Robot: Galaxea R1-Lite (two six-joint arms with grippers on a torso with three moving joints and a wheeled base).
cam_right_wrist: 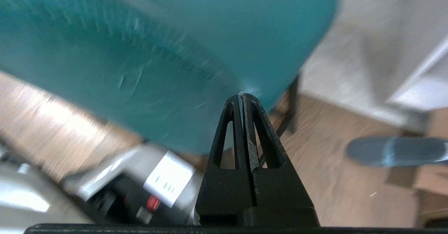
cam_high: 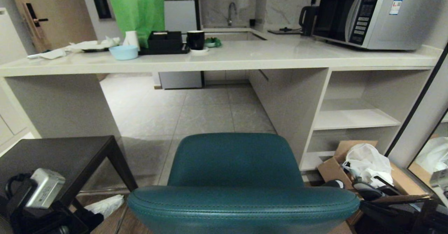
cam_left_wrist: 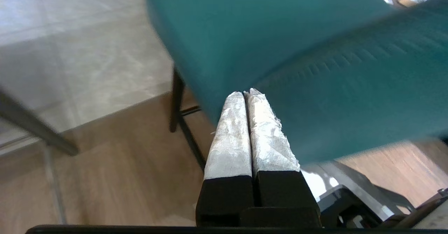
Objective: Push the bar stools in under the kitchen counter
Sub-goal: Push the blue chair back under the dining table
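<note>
Teal padded bar stool with curved back (cam_high: 241, 181) sits closest, centred in front of the off-white speckled stone counter (cam_high: 224, 57), seat facing the open bay, not under it yet. Dark grey square stool (cam_high: 59, 157) is off to the left. Left gripper (cam_left_wrist: 246, 93) pinched closed, empty, tips at the teal back's outer face. Right gripper (cam_right_wrist: 241, 94) likewise closed, empty, at the opposite side.

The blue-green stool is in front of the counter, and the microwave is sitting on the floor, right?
Not quite. The teal stool does stand in front of the kitchen counter, but the microwave sits on top of the counter, at its right end, not on the floor. The head view shows it.
</note>
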